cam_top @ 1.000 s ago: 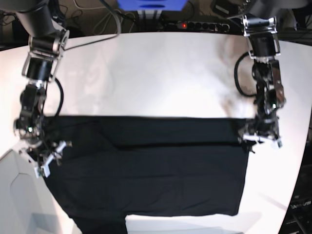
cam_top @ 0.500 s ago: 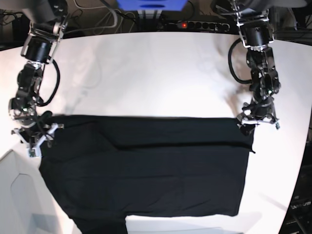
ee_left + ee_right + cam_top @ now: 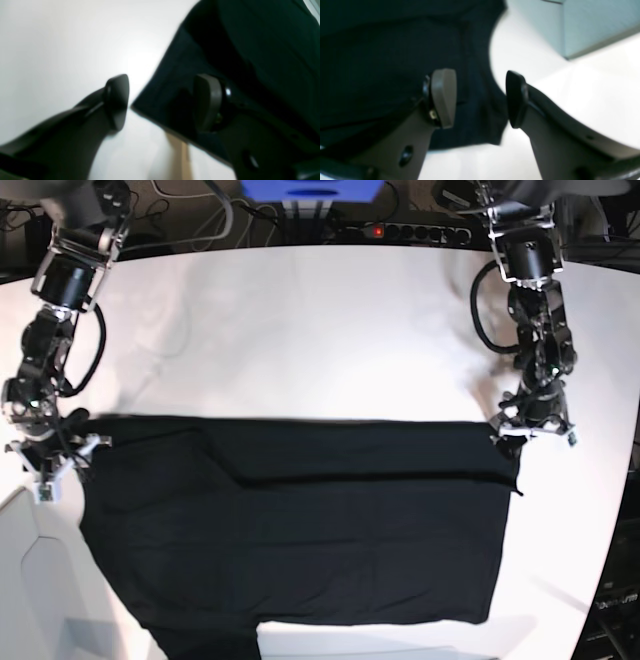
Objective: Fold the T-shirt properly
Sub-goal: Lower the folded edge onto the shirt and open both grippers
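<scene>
Shirt [image 3: 300, 520] hem runs off frame; nearby wrist views blur.

Your work surface was a white table [image 3: 320, 330], glossy enough to show soft reflections. Directly on it lay the black T-shirt [image 3: 300, 520], spread flat across the near half, its far edge running straight from side to side and a faint crease line below that edge. The far half of the table was bare white.
</scene>
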Robot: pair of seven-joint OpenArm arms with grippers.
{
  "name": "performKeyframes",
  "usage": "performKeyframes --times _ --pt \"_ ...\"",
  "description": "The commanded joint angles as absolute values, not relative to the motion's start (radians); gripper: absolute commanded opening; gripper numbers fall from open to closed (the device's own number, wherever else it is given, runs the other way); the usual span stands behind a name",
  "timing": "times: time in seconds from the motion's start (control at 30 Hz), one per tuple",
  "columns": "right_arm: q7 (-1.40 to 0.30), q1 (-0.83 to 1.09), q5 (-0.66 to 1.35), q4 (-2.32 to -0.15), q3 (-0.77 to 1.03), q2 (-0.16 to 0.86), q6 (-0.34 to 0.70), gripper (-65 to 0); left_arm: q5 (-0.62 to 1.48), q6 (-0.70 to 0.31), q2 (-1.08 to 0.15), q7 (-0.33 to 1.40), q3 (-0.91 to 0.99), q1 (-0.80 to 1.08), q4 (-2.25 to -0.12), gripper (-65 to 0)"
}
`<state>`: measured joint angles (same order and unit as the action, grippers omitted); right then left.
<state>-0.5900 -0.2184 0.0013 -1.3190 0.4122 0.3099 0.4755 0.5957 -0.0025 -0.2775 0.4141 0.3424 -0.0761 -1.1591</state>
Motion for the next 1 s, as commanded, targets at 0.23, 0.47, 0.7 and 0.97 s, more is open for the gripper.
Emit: performKeyframes --times 0.23,0.47,0.7,0.97 --pt "-0.575 -0.208 0.005 -1.293 0.47 0.34 0.481 -32.4 0.604 -0.002 -0.283 0.446 0.312 -0.079 -1.156 -62.4" --pt "-0.568 -0.171 0.005 -1.288 0.466 0.335 0.481 -32.4 0.604 0.001 -0.285 0.447 0.315 -0.077 -1.156 -65.0" --pt "-0.536 -0.18 0.005 -1.164 0.469 0.341 0.481 -32.4 0.602 -0.001 -0.288 0.449 0.317 -0.073 -1.156 -65.0" --pt "-0.504 -0.179 0.005 -1.096 0.463 0.354 0.481 -34.3 0.602 0.001 -0.288 0.45 0.317 -0.059 -1.156 -65.0"
